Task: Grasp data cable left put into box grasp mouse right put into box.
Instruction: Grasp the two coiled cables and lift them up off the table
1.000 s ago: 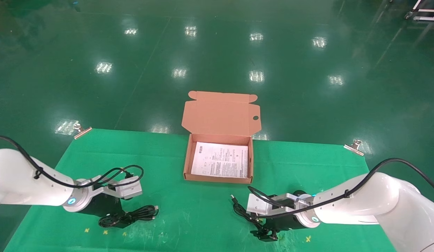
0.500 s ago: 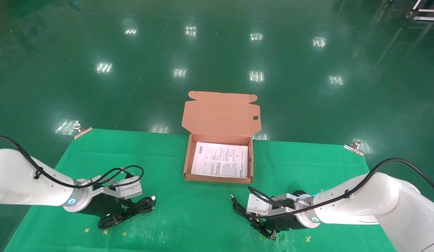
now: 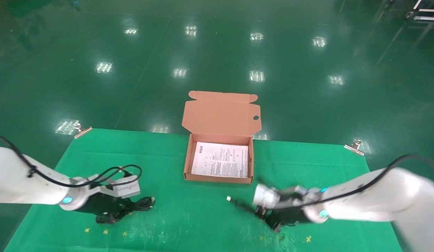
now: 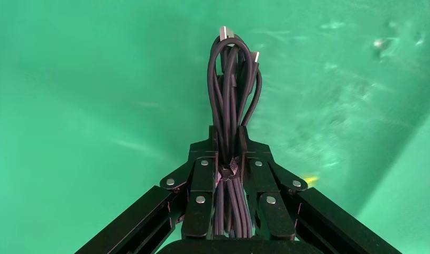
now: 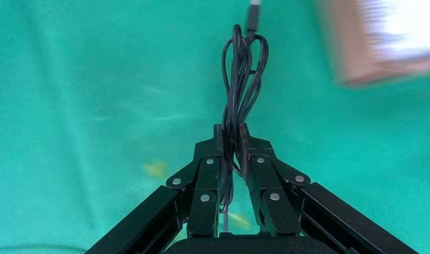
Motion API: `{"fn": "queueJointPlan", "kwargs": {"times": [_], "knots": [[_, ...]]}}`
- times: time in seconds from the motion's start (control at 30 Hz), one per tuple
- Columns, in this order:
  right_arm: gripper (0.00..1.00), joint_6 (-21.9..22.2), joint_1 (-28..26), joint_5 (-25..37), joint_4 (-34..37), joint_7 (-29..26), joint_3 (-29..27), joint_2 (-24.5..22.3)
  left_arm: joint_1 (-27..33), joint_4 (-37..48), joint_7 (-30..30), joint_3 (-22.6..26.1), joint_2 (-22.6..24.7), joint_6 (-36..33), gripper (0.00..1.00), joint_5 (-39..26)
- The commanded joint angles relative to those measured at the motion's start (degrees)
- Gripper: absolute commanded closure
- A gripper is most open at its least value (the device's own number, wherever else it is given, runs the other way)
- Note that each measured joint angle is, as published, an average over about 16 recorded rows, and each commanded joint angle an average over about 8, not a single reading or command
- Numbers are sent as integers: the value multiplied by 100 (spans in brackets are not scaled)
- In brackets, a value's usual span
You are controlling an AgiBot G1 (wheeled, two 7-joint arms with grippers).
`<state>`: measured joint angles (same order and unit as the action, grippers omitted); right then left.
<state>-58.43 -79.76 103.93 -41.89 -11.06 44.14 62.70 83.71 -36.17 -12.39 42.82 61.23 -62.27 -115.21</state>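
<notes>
Mouse body unseen (right arm [image 3: 360, 203] blurred)

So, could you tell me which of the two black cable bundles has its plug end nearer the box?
The cord bundle pinched in the right gripper: its pale plug tip points toward the box. The data cable in the left gripper lies farther off.

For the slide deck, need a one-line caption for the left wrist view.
Left gripper clamped on the bundled data cable, its plug ends pointing away over the green mat.
</notes>
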Motion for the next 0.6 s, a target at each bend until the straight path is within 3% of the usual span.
{"fn": "queueJointPlan", "kwargs": {"times": [0.03,0.2,0.3,0.43,0.6], "knots": [[100,-58,-34,-138,-156,-99,-105,-191,11,-164,103,-18,-101,-34,100,38],[100,116,-249,-144,-1414,-782,-453,-948,48,-1353,-12,-128,-507,135,100,-57],[100,328,-468,36,-2013,-1103,-589,-1129,61,-2013,-210,-197,-623,367,100,-220],[100,579,-883,242,-2280,-1224,-675,-952,99,-2619,-489,-264,-598,762,100,-557],[100,843,-1504,199,-1726,-734,-685,-238,249,-2925,-730,-301,-364,1166,100,-990]]}}
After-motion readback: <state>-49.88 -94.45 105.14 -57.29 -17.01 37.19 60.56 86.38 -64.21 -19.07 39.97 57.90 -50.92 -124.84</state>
